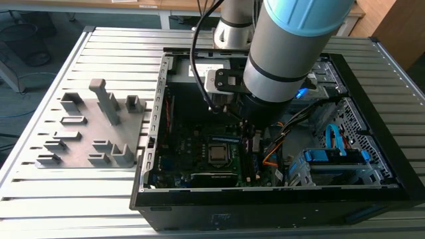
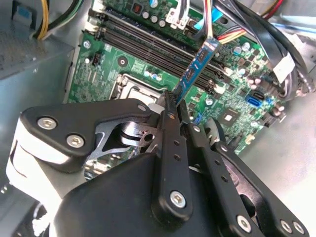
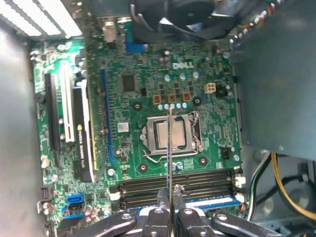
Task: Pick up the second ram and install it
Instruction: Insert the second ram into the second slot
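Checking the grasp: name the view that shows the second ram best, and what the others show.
The second wrist view: the second ram shows its labelled face, clamped in the end effector. The first wrist view gives its thin edge. In the exterior view it reaches left from the fingers.

Arm cut off at the exterior view's top edge, hiding the middle of the case and part of the board beneath. In the second wrist view, near end of ram buried between the fingers of the gripper. In the first wrist view, ram edge-on, a thin line, faces and label out of sight. Gripper body cut off by the picture edge in both wrist views. Fan likewise cut off. Contact between ram's far end and slots: impossible to tell.
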Action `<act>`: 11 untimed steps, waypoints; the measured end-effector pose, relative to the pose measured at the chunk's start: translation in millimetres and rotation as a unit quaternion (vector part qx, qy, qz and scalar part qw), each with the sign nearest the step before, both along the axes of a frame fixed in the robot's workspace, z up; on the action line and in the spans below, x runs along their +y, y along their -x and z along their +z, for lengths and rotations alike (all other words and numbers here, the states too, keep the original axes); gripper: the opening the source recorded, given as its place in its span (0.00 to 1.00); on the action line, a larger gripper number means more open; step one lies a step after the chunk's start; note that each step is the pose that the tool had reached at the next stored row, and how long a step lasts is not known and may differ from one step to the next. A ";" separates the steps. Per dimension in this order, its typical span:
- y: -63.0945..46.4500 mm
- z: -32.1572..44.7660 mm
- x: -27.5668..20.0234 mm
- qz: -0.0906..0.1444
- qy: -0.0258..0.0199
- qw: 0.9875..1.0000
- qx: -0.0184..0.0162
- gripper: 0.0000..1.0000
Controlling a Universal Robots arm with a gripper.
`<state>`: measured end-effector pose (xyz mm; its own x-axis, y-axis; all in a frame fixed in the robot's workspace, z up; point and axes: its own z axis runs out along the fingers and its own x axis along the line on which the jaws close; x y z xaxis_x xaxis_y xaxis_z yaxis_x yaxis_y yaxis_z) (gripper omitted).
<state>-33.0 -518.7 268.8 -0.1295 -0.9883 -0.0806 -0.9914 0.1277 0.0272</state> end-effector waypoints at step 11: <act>0.0 -0.1 0.0 -0.070 0.000 0.998 0.000 0.14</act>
<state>-33.0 -518.7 268.7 -0.2658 -0.9607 -0.0797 -0.9640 0.2645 0.0270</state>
